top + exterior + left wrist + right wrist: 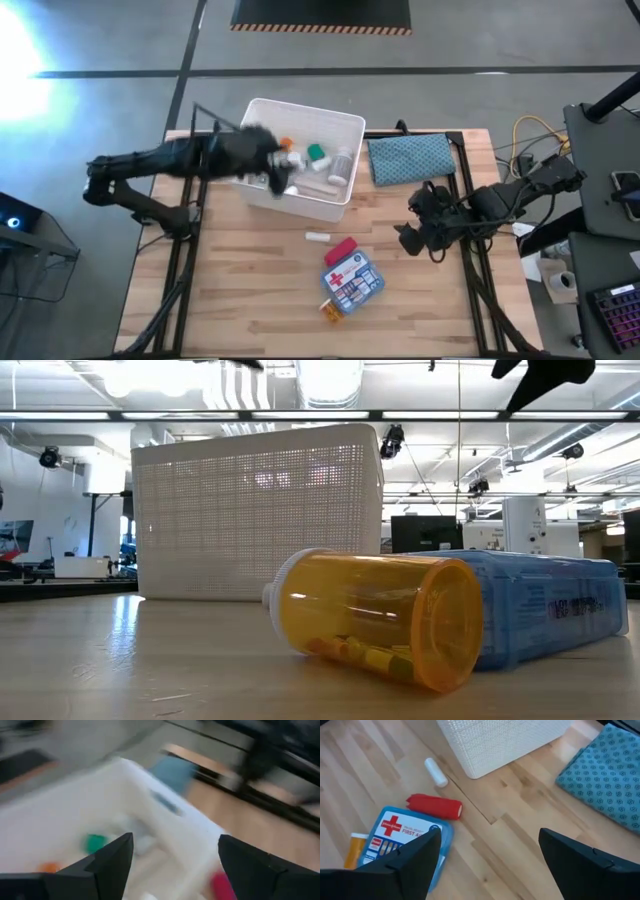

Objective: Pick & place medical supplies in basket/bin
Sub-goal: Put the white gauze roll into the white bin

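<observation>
a: white plastic basket [352,128] sits on the wooden table [240,290], and the left gripper [272,170] hangs over its near-left part with both fingers [107,865] partly spread and nothing between them.

b: so which step is this?

a: i judge a drop has just ended; inside the basket i count a green cube [317,152], an orange piece [286,144] and at least two white bottles, though blur hides more.

b: what is left outside the basket?

a: four things, all just in front of the basket: one white roll [436,772], one red tube [434,806], one blue first-aid kit [405,840] with a red cross, and one orange pill vial [375,617] lying on its side, touching the kit's far end from the basket.

b: and the other arm?

a: the right gripper [418,232] hovers to the right of the basket's front, fingers [415,860] apart, empty, looking down at those four; one blue patterned cloth [410,158] lies beside the basket's right wall.

b: next move?

a: probably lowering onto the red tube or the roll, with the fingers set across its narrow width.
</observation>
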Controlling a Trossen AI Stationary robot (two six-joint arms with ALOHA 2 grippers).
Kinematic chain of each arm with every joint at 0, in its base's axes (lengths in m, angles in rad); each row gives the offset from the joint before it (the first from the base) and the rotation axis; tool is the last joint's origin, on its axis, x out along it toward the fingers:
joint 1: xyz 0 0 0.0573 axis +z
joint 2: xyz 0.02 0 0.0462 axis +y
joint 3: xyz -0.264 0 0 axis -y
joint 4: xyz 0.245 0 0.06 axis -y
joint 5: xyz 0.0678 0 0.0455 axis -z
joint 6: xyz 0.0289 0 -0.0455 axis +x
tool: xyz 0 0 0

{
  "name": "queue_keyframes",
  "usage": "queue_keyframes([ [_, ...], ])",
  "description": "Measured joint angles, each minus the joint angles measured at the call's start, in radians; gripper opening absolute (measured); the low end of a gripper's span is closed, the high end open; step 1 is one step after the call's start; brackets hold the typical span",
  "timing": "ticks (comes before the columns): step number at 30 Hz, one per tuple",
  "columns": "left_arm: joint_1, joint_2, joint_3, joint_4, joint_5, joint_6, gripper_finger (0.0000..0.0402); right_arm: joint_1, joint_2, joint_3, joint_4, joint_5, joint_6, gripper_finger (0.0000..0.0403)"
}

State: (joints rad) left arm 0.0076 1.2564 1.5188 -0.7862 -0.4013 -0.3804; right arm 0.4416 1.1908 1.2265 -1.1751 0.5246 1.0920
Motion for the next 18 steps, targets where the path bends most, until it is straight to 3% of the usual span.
queue_keyframes([
  [4,-0.268,0.023,-0.07,0.017,-0.035,-0.066,0.0256,-0.002,0.0,-0.002,0.005,0.001,-0.019,0.0316],
  [7,-0.405,0.065,-0.188,0.079,-0.194,-0.19,0.0251,-0.013,0.0,-0.002,0.008,0.001,-0.049,0.0312],
  [9,-0.449,0.092,-0.279,0.179,-0.265,-0.234,0.025,-0.018,0.0,-0.002,0.012,0.001,-0.071,0.031],
  [13,-0.48,0.169,-0.411,0.395,-0.28,-0.243,0.0249,-0.026,0.0,-0.002,0.016,0.001,-0.077,0.0308],
  [18,-0.473,0.29,-0.386,0.416,-0.283,-0.198,0.0249,-0.027,0.0,-0.002,0.066,-0.014,-0.078,0.0307],
])
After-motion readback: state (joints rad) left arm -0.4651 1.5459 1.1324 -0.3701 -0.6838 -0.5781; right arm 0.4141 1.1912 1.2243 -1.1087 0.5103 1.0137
